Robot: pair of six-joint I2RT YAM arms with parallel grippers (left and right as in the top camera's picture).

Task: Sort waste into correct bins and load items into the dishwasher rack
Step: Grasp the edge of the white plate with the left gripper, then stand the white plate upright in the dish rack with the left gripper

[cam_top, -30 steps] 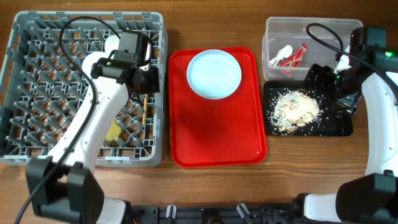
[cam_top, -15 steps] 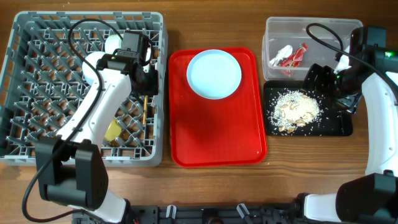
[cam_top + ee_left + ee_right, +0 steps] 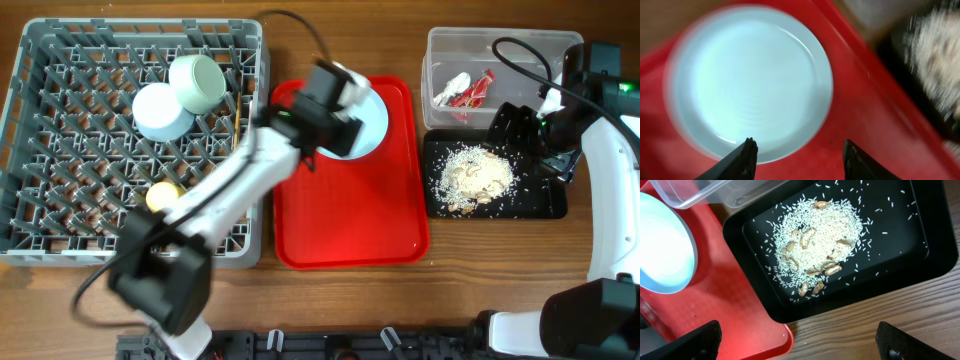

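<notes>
A round white plate (image 3: 750, 80) lies at the far end of the red tray (image 3: 865, 125). My left gripper (image 3: 800, 150) hovers open and empty at the plate's near rim; from overhead the left gripper (image 3: 340, 100) covers part of the plate (image 3: 368, 130). In the grey dishwasher rack (image 3: 60, 240) lie two pale bowls (image 3: 195, 82), a yellow cup (image 3: 160, 195) and chopsticks (image 3: 237, 125). The clear tub (image 3: 500, 45) holds a red wrapper (image 3: 478, 92) and a white scrap (image 3: 455, 84). Rice crumbs (image 3: 815, 235) fill the black tray (image 3: 920, 265). My right gripper (image 3: 800, 342) stands wide open and empty by that tray.
The red tray (image 3: 350, 220) lies between the rack and the bins, its near half bare. The right arm (image 3: 600, 150) reaches in from the right edge over the black tray (image 3: 540, 205). Wood table (image 3: 880, 320) shows in front of the black tray.
My left arm swung right from the rack to above the plate on the red tray, and its gripper opened. The bowls in the rack are now uncovered. The right arm has not moved.
</notes>
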